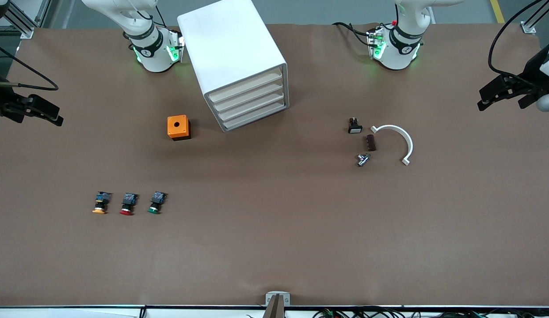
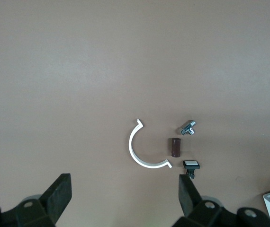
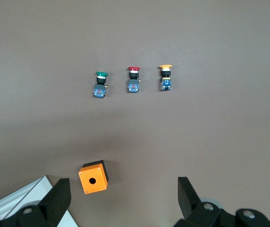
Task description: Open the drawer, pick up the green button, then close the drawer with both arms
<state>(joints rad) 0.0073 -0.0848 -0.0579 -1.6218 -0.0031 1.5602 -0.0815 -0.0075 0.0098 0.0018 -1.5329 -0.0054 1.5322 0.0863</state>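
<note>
All four drawers of the cabinet sat shut. The green button lay nearer the camera than it, beside red and yellow ones. Both grippers, left and right, hung open, empty.

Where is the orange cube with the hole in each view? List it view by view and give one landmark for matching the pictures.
Front view: the orange cube sits on the table beside the white cabinet, toward the right arm's end.
Left wrist view: not in it.
Right wrist view: it shows low in the picture, by the cabinet's corner.
Shared landmark: the green button, ending the row of three.
</note>
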